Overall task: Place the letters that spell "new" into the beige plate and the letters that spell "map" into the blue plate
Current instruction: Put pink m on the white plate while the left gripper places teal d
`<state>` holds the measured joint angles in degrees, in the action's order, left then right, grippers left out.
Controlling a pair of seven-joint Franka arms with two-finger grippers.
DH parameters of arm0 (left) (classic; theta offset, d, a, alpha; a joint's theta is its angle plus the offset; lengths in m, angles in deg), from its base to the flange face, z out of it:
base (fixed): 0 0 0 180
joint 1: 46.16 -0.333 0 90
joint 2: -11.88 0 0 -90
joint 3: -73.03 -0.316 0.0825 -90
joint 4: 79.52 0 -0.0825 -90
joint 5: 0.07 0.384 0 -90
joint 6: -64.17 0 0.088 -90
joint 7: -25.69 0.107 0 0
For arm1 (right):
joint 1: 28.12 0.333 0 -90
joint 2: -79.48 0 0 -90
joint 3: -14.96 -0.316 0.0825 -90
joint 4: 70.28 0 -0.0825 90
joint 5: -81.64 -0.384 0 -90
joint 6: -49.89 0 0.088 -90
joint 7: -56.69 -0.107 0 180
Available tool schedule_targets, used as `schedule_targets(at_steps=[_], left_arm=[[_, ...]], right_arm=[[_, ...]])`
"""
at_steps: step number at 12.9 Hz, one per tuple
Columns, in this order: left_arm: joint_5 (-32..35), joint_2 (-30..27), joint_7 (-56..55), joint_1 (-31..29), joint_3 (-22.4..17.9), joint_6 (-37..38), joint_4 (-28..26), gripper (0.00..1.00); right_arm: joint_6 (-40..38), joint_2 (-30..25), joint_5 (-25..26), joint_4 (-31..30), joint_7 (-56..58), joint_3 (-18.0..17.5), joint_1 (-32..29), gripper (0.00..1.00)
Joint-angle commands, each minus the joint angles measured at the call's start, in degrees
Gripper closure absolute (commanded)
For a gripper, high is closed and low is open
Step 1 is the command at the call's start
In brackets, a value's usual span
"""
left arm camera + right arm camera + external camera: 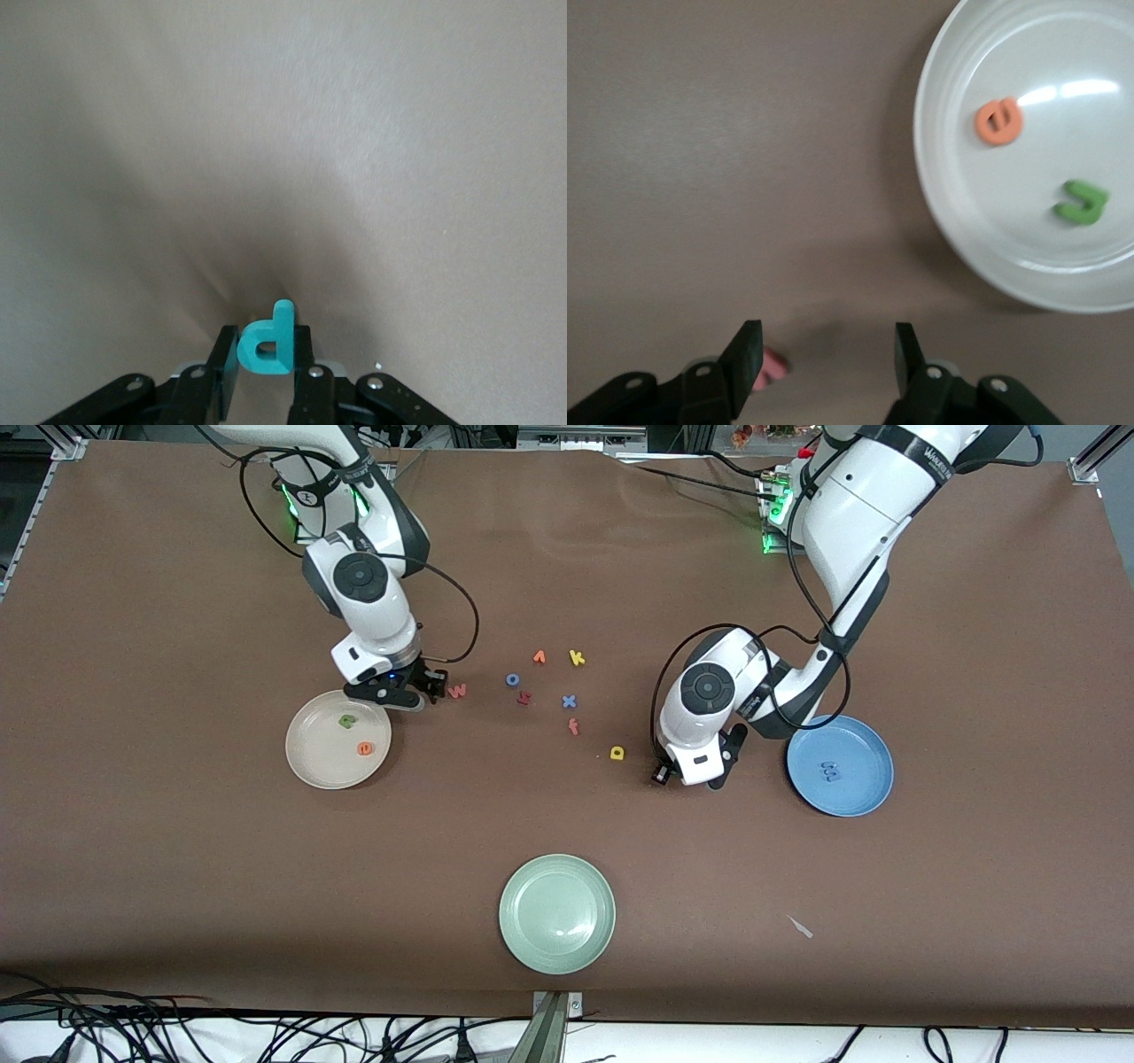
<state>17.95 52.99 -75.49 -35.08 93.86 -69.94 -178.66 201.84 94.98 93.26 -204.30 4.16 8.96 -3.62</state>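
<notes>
Pale green plate [556, 926] nearest camera, unused. Beige plate [337, 740] holds green n [346, 722], orange e [364, 748]; right gripper [409, 691] spread near pink w [457, 690]. Blue plate [840, 765] holds m [830, 770]; left gripper [263, 359] clamps teal p [267, 340]; yellow a [617, 754] left.

Even overhead light, glare on beige plate [957, 221]

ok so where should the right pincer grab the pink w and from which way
The pink w lies flat on the table beside the beige plate, too thin for a side approach. Come straight down and pinch across its outer edges. The right pincer is open beside it, so probably shift it over the letter first.
</notes>
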Motion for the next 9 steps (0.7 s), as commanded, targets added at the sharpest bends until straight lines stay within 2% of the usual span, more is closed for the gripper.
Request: schedule_targets(at_steps=[1, 3, 6, 9], left_arm=[[0.61, -0.06, 8.95, -1.05, 0.79, 8.32, 4.12, 0.91], [-0.09, -1.72, 18.95, -2.37, 1.67, 12.72, 4.30, 0.91], [-4.82, -5.15, 36.96, -5.70, 1.67, 18.96, 4.30, 0.91], [-6.60, -7.97, 51.05, -9.66, 1.67, 24.15, 4.30, 0.91]], right_arm=[[4.47, 3.82, -0.81, 0.60, -8.08, -2.78, -0.07, 0.32], [7.12, 5.32, -0.81, 0.34, -10.48, -2.78, 0.63, 0.32], [7.22, 5.59, -0.81, 0.17, -10.57, -2.78, 0.63, 0.32], [9.84, 5.86, -0.90, -2.11, -10.66, -2.78, 0.72, 0.33]])
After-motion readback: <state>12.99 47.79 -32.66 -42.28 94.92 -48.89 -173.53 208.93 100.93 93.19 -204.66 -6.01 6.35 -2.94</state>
